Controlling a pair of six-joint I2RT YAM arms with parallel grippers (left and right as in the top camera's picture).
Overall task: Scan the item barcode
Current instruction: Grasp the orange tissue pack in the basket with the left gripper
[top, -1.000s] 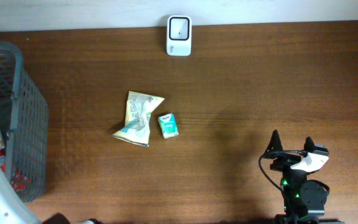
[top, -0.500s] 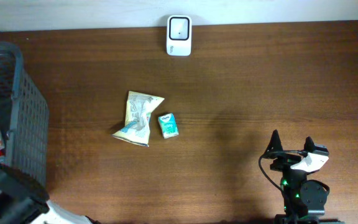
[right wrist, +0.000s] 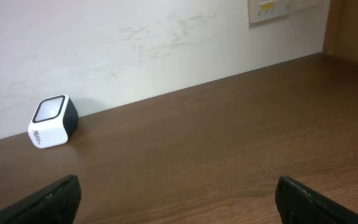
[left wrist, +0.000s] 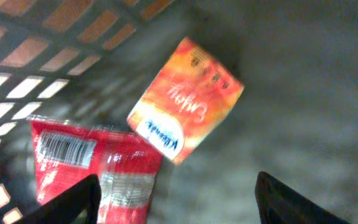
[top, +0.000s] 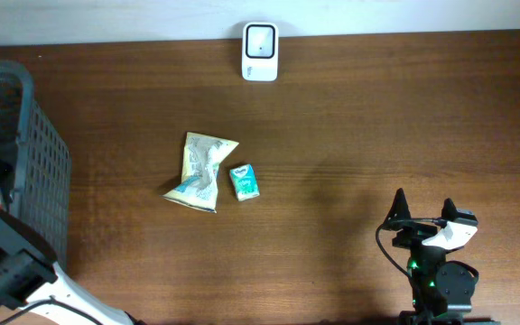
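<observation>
- Our left pincer (left wrist: pixel 176 186) reaches into the grey basket (top: pixel 48 171), jaws wide and empty, above an orange box (left wrist: pixel 185 99) and a red packet (left wrist: pixel 98 168) whose barcode faces up.
- Our right pincer (top: pixel 422 200) hangs wide and empty over the desk (top: pixel 377 117).
- The scanner (top: pixel 260 51) stands at the desk's far edge.
- A snack bag (top: pixel 201 171) and a green carton (top: pixel 244 181) lie side by side mid-desk.

White scanner (right wrist: pixel 53 121) on wooden table (right wrist: pixel 229 155)
</observation>
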